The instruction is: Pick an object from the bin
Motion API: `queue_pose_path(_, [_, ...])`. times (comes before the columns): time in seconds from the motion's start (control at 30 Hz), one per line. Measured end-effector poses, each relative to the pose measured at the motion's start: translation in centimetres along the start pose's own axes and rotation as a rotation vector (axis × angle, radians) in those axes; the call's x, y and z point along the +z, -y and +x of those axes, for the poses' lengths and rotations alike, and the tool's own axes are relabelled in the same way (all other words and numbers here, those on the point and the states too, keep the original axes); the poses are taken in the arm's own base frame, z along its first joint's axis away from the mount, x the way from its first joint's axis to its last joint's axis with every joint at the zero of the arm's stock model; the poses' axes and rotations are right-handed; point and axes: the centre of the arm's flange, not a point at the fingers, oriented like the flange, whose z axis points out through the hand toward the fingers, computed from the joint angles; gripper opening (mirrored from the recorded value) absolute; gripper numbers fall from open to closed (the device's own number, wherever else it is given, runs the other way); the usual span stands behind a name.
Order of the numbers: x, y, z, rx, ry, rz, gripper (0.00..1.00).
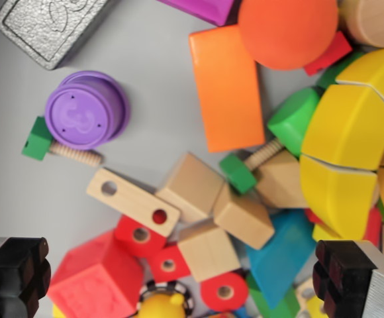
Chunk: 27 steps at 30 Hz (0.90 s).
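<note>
Grey bin floor (pixel 159 79) shows bare only toward the wrist view's left; elsewhere toy blocks lie jumbled, and the tool (pixel 182 275) hangs above them with its fingers spread wide and nothing held. Between those fingers sit a plain wooden cube (pixel 208 250), a red holed block (pixel 139 235) and a drilled wooden bar (pixel 132 202), all touching or overlapping. Coming straight down risks a fingertip landing on the red embossed cube (pixel 99 281) or blue wedge (pixel 281 255), or the close pinching two pieces so one slips free.
</note>
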Motion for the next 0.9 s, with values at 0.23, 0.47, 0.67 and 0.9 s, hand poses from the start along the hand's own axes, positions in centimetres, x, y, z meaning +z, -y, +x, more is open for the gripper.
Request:
queue_pose_path(0.23, [2.2,1.4,-1.4,-0.061,-0.007,0.003,1.0])
queue_pose_path(0.47, [4.2,2.6,-2.6,-0.116,-0.014,0.005,1.0])
queue_pose_path(0.67, [6.3,3.9,-3.9,-0.172,-0.021,0.007,1.0])
queue_pose_path(0.9, [8.5,5.2,-5.2,-0.234,-0.029,0.01,1.0])
